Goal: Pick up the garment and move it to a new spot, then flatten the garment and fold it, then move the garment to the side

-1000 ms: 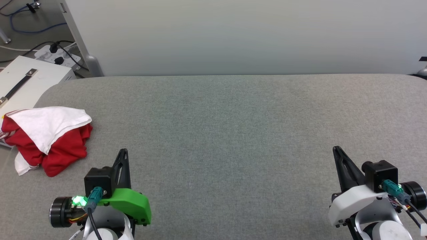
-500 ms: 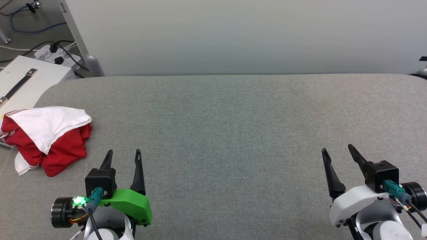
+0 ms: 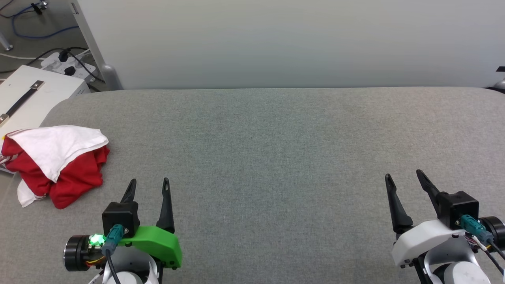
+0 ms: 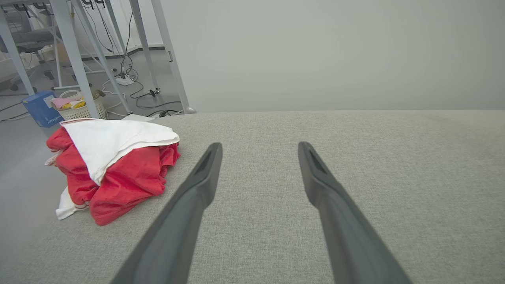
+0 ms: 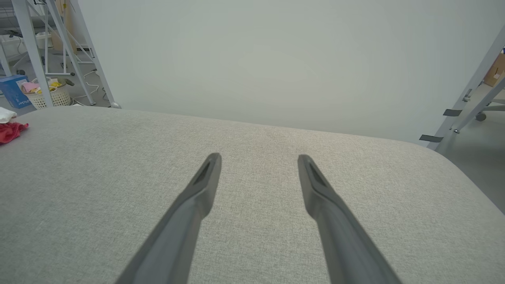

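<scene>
Both grippers held their fingers spread, gripping nothing: the left gripper [image 3: 149,180] and the right gripper [image 3: 404,173]. The garment [image 3: 67,173] lay crumpled on the grey table [image 3: 276,134], near the left fingers, to their left and apart from them.

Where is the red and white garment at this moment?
In the head view the garment lies crumpled at the left edge of the grey table, ahead and to the left of the open left gripper, untouched.
</scene>
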